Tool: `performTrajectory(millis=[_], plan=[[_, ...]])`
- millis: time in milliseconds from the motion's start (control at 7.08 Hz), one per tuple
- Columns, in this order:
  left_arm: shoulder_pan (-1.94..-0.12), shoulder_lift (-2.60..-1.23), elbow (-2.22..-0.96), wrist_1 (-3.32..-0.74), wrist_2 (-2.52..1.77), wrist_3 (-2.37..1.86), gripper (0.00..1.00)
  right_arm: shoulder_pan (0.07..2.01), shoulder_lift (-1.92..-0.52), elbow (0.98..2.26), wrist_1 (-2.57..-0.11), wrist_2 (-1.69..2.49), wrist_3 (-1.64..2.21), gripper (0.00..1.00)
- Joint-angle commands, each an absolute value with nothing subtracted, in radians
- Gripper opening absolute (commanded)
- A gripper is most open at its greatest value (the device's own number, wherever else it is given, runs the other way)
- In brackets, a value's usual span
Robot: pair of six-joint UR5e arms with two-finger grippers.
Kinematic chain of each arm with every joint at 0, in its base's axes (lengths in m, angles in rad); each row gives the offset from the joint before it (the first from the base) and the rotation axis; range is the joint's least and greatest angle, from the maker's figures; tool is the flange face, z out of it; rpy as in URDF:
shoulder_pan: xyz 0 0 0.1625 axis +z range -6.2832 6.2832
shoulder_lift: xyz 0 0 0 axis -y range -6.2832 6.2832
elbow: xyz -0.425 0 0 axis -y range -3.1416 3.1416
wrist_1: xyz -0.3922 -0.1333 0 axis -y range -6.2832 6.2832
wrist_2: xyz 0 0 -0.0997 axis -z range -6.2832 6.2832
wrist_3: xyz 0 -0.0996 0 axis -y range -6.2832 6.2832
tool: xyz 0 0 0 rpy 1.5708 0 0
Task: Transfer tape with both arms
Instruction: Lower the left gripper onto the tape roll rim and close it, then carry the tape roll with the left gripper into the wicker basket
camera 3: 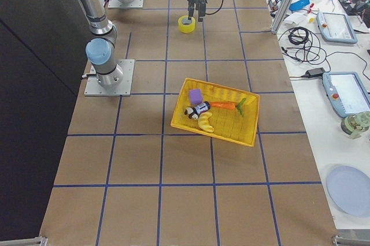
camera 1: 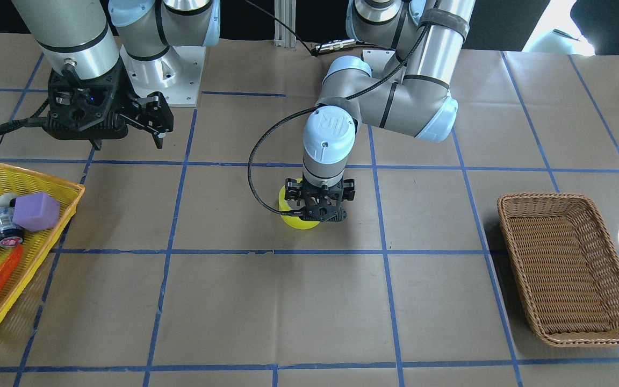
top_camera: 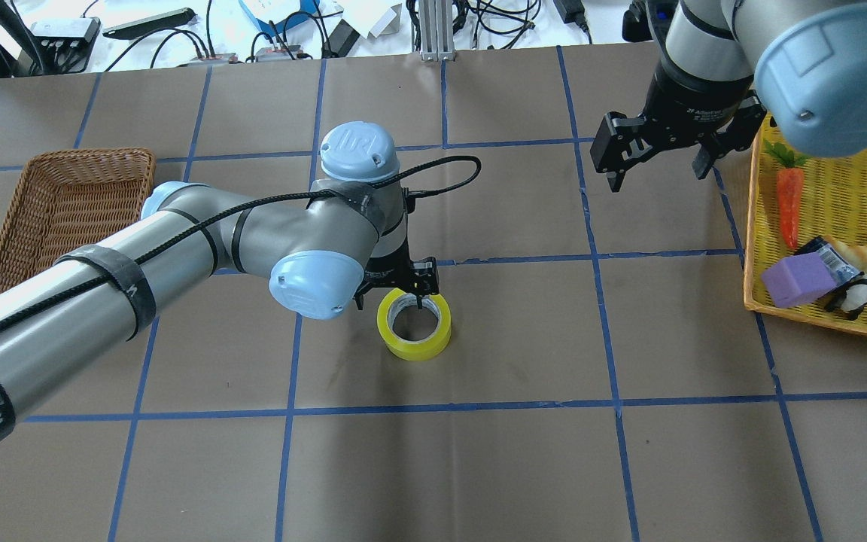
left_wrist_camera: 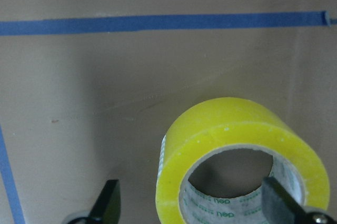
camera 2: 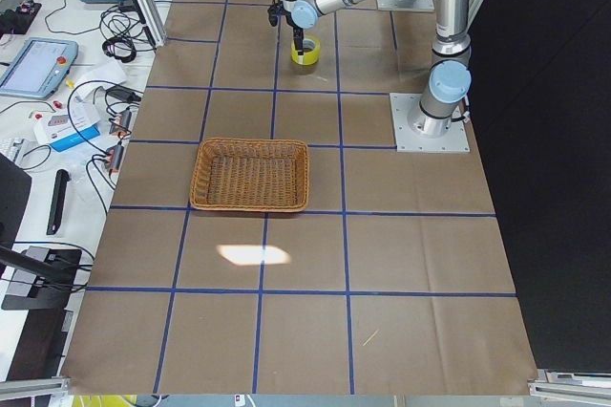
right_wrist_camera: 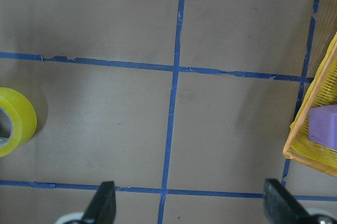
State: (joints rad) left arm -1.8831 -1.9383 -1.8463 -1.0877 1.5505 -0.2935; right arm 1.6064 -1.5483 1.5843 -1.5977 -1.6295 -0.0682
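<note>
1. Overhead, the tape (top_camera: 413, 325) lies flat near the middle of the table (top_camera: 524, 467). The right gripper (top_camera: 659, 175) hangs at two o'clock from it, beside the yellow basket (top_camera: 855, 196).
2. The left wrist view shows the left gripper (left_wrist_camera: 189, 182) spread, with one finger outside the tape's wall and the other over its core.
3. The front view hides most of the tape behind that gripper.
4. The right wrist view shows the right gripper's fingers wide apart, with the tape at nine o'clock.

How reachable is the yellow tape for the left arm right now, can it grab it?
Probably yes. The left gripper hangs open right at the tape, one of its fingers outside the roll, the other over its hole, and nothing lies between.
</note>
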Motion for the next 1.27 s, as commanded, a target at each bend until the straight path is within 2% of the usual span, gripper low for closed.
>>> performTrajectory(millis=[0, 141, 282, 424, 565, 847, 1129], plan=[[-1.891, -1.970, -1.847, -1.085, 1.551, -0.278, 0.64, 1.608, -1.555, 1.585, -1.598, -1.626, -0.078, 1.00], [-1.893, -1.970, -1.847, -1.085, 1.551, -0.276, 0.41, 1.609, -1.558, 1.585, -1.598, -1.602, -0.078, 1.00], [-1.893, -1.970, -1.847, -1.085, 1.551, -0.262, 0.29, 1.611, -1.559, 1.586, -1.598, -1.577, -0.077, 1.00], [-1.893, -1.965, -1.845, -1.081, 1.552, -0.261, 0.13, 1.611, -1.559, 1.586, -1.600, -1.577, -0.077, 1.00], [-1.893, -1.959, -1.836, -1.080, 1.552, -0.264, 0.02, 1.611, -1.559, 1.586, -1.600, -1.577, -0.077, 1.00], [-1.835, -1.878, -1.812, -1.100, 1.572, -0.264, 0.01, 1.612, -1.559, 1.586, -1.600, -1.575, -0.077, 1.00], [-1.639, -1.771, -1.784, -1.167, 1.585, -0.163, 0.01, 1.612, -1.559, 1.586, -1.598, -1.575, -0.077, 1.00]])
